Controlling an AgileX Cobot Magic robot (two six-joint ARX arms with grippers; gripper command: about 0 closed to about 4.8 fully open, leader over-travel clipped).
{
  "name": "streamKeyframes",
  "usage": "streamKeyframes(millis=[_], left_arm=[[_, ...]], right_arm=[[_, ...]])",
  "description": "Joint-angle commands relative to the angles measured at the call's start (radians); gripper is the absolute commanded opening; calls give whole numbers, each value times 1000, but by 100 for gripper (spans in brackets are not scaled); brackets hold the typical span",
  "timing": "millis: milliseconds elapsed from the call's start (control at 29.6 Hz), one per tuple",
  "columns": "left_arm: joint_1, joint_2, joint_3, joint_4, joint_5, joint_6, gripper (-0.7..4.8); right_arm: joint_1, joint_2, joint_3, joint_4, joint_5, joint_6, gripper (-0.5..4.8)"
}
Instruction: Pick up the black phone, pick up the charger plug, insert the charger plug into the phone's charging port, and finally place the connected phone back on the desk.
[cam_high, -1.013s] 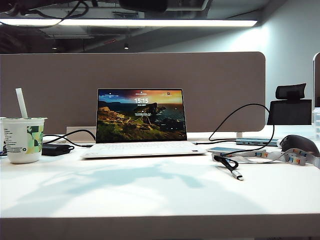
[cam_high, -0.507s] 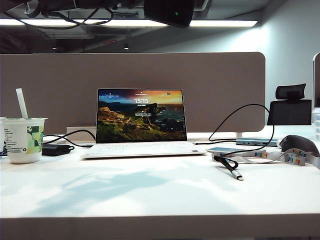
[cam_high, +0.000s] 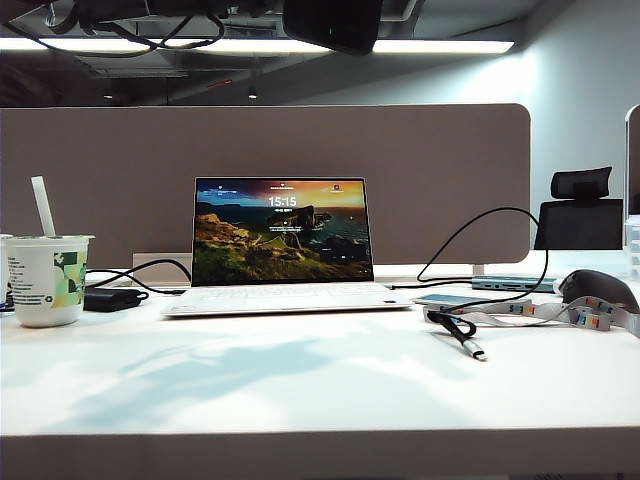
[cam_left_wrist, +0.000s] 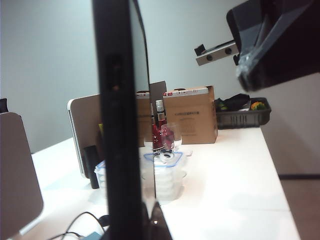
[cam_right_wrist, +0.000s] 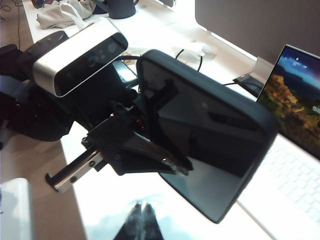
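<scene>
The black phone (cam_right_wrist: 210, 145) is hanging high above the bench (cam_high: 300, 390), gripped edge-on in the left gripper (cam_right_wrist: 150, 150), whose jaws are clenching its lower end. Over the past second it has been dropping further into the top of the exterior view, so the lift looks finished. The charger plug (cam_high: 474, 350) is lying untouched on the bench beside the lanyard (cam_high: 560, 312) and the laptop (cam_high: 285, 240). The right gripper (cam_right_wrist: 142, 220) is hovering beside the phone, jaws clenched and empty, so fetching the plug seems next.
</scene>
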Motion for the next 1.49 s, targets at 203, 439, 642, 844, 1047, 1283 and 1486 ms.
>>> streamKeyframes(millis=[203, 439, 642, 844, 1047, 1283, 1486], left_arm=[[-2, -10, 14, 80, -31, -425, -6], [2, -10, 26, 82, 16, -646, -6], [2, -10, 26, 80, 150, -591, -6], [2, -11, 26, 85, 181, -581, -6], [2, -21, 26, 158, 199, -531, -6], [0, -21, 26, 188, 232, -500, -6], [-2, -21, 26, 216, 235, -500, -6]], right_arm=[[-5, -24, 5, 145, 140, -70, -5], [-7, -26, 5, 152, 162, -72, -5], [-9, -29, 5, 151, 163, -108, 62], [-9, -29, 5, 135, 144, -131, 253], [-10, -26, 5, 139, 72, -119, 254], [-10, -3, 5, 168, -39, -66, 285], [-11, 34, 5, 204, -192, -20, 284]])
